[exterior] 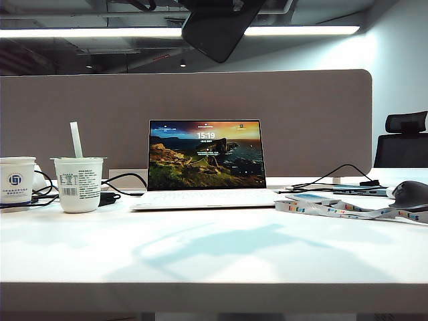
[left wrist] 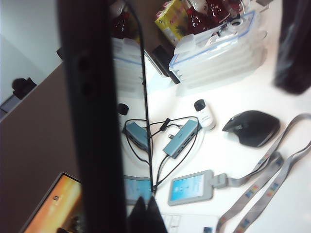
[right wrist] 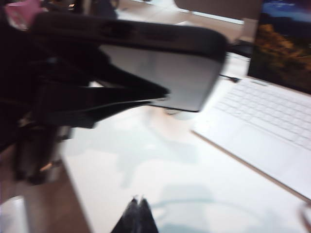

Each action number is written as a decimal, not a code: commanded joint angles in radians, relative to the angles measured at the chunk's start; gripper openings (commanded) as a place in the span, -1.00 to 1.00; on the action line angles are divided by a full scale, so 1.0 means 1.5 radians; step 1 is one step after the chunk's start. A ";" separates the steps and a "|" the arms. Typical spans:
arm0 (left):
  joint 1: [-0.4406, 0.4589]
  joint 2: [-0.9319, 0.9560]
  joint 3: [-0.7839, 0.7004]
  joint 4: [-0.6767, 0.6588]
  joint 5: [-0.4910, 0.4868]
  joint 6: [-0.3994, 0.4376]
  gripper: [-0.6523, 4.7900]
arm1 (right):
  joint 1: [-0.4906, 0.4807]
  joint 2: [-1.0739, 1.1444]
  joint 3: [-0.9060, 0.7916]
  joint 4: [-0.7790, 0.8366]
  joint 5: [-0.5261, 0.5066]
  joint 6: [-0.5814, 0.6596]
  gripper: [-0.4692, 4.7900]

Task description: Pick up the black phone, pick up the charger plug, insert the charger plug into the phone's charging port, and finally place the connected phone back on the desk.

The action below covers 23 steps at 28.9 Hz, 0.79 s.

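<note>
Above the front-middle of the surface [exterior: 214, 267], in front of the laptop [exterior: 204, 160], the black phone [exterior: 217, 27] hangs well clear of the top, tilted. The left gripper [left wrist: 141, 216] is nearly closed and pinches the phone across its flat faces, so step 1 (phone up) looks done. The right gripper [right wrist: 138, 213], well up over the surface's front part w/ the laptop keyboard beside it, has its tips pressed together and nothing shows between them; the pics show no plug in it. Thin black cables [left wrist: 160, 170] lie looped by the grey-blue hub [left wrist: 181, 138] toward the surface's far right; the charger plug's tip can't be picked out among them. Left to do, by this read: grab plug, seat it in the charging port (not visible here), then set the phone down.
</note>
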 commanded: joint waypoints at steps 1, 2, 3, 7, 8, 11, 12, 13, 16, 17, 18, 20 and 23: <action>-0.001 -0.014 0.005 0.027 0.001 -0.061 -0.78 | 0.000 -0.004 0.003 0.016 0.111 0.000 -0.83; -0.001 -0.017 0.005 0.025 0.001 -0.067 -0.78 | 0.000 -0.004 0.003 0.017 0.134 0.000 -0.83; -0.001 -0.022 0.005 0.021 0.001 -0.076 -0.78 | 0.000 -0.004 0.003 0.017 0.162 0.000 -0.83; -0.001 -0.036 0.005 0.018 0.001 -0.143 -0.78 | 0.000 -0.004 0.003 0.023 0.259 0.000 -0.83; 0.000 -0.040 0.005 0.017 0.001 -0.164 -0.78 | 0.000 -0.004 0.003 0.027 0.277 0.000 -0.83; 0.003 -0.055 0.005 0.006 0.004 -0.216 -0.78 | 0.000 -0.004 0.004 0.042 0.323 0.001 -0.83; 0.006 -0.061 0.005 0.002 0.009 -0.232 -0.78 | 0.000 -0.004 0.004 0.049 0.337 0.001 -0.83; 0.008 -0.067 0.005 0.000 0.015 -0.245 -0.78 | 0.000 -0.004 0.004 0.054 0.348 0.001 -0.83; 0.009 -0.078 0.005 -0.010 0.048 -0.287 -0.78 | -0.001 -0.003 0.004 0.073 0.382 0.001 -0.83; 0.009 -0.083 0.005 -0.015 0.055 -0.302 -0.78 | -0.001 -0.003 0.004 0.078 0.394 0.001 -0.83; 0.009 -0.087 0.005 -0.021 0.056 -0.310 -0.78 | -0.002 -0.002 0.004 0.082 0.404 0.001 -0.83; 0.009 -0.095 0.005 -0.038 0.059 -0.318 -0.78 | -0.005 -0.001 0.004 0.090 0.419 0.001 -0.83; 0.009 -0.101 0.005 -0.057 0.089 -0.332 -0.78 | -0.013 0.010 0.012 0.094 0.424 0.001 -0.83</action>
